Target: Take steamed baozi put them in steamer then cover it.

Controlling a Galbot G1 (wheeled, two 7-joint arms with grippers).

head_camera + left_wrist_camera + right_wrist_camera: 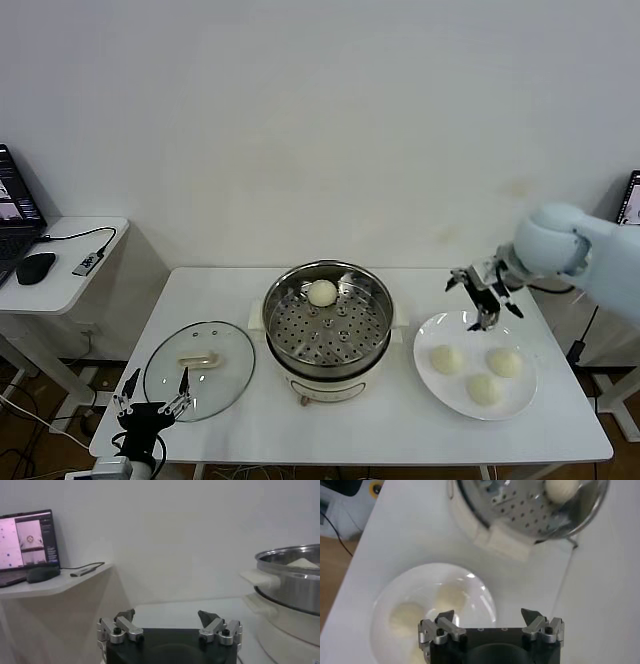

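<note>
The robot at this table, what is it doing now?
It is moving baozi from a plate into a steamer. One baozi already lies on the steamer's tray, and three more wait on the plate. The right gripper hangs open and empty above the plate's far edge. The left gripper is parked open at the table's near edge, by the cover, which lies flat on the table beside the steamer.

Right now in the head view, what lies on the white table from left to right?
Glass lid → steamer holding one baozi → plate with three baozi, the open right end effector above its far edge.
</note>
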